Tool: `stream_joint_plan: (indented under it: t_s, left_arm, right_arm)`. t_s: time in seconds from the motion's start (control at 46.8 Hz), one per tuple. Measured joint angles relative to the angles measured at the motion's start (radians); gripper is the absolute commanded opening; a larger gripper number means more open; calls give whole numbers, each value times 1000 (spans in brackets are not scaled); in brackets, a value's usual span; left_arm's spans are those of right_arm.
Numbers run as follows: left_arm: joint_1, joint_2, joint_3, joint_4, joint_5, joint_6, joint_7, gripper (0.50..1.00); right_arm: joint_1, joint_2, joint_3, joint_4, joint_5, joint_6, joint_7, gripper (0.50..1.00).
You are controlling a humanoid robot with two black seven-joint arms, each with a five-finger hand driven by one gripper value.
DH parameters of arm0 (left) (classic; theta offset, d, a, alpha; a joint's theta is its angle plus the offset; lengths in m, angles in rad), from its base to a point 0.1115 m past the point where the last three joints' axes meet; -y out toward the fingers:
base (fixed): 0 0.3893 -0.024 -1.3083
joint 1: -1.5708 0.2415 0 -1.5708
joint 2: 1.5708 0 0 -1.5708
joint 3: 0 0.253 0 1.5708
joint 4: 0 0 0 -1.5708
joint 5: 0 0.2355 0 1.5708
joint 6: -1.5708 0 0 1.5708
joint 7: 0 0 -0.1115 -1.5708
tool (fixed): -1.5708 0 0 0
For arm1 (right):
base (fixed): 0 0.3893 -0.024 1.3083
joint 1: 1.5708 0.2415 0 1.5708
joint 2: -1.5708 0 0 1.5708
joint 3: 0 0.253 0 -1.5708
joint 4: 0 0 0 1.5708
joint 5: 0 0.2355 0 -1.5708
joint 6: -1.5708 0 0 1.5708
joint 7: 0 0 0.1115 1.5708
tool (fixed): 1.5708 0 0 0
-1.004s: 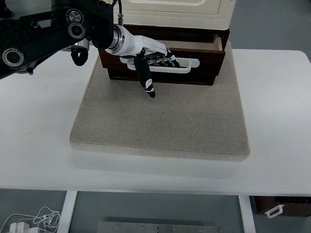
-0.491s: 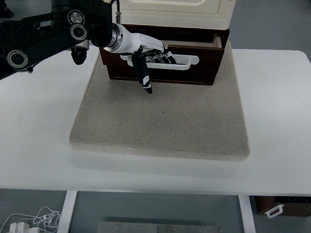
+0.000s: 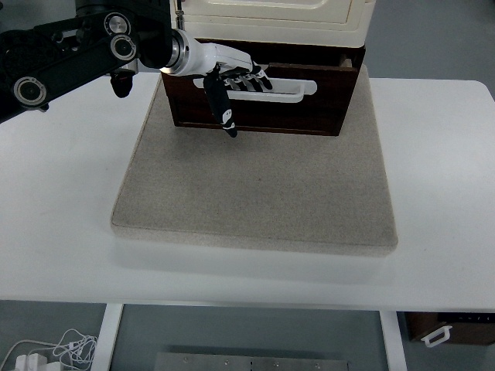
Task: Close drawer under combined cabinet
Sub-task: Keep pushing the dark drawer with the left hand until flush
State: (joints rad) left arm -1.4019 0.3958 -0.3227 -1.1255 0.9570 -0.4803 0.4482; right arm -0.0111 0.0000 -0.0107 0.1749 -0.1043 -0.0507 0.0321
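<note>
Since the dark brown wooden drawer (image 3: 263,104) sits at the base of the cream cabinet (image 3: 271,11) and looks only slightly out, it's probably nearly shut. Its white bar handle (image 3: 290,87) faces the robot, so pushing makes sense. Left hand (image 3: 232,81) presses flat on that front, fingers (image 3: 251,79) extended over the handle, gripping nothing, thumb hanging down. Everything rests on a grey mat (image 3: 255,193) on the white desk (image 3: 441,193).
</note>
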Motion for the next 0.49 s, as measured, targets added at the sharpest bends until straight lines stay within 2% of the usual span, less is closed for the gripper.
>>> stream_joint_plan:
  t_s: [0.491]
  left_arm:
    - [7,-26,2,68,67,45,-28,1000]
  right_arm:
    - [0,0,0,0,0,0,0,952]
